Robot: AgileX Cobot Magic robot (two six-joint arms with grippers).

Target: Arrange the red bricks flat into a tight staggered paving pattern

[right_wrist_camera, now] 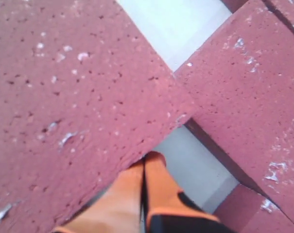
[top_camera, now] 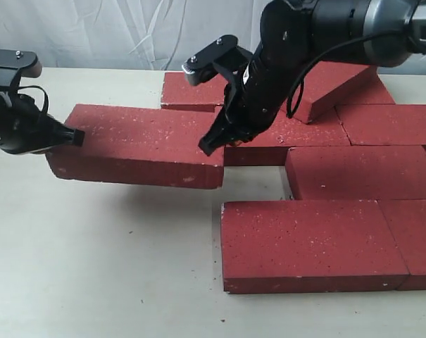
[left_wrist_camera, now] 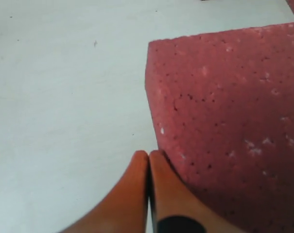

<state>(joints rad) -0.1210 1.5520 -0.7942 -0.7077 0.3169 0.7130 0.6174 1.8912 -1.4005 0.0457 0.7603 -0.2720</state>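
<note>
One red brick (top_camera: 139, 144) on the left is held up well off the table, pressed between my two shut grippers. My left gripper (top_camera: 75, 136) is shut, its fingertips (left_wrist_camera: 149, 155) touching the brick's (left_wrist_camera: 229, 121) left end at a corner. My right gripper (top_camera: 209, 146) is also shut, with its tips (right_wrist_camera: 146, 158) against the right end of that brick (right_wrist_camera: 74, 97). Neither gripper holds anything between its fingers. Several more red bricks lie flat in staggered rows to the right (top_camera: 308, 243) (top_camera: 357, 172) (top_camera: 389, 123).
Another brick (top_camera: 195, 91) lies at the back behind my right arm. One brick (top_camera: 339, 84) leans tilted on the back row. A laid brick (right_wrist_camera: 253, 97) lies close beside my right fingertips, with a narrow strip of table (right_wrist_camera: 195, 160) between. Bare white table (top_camera: 93, 267) spreads front left.
</note>
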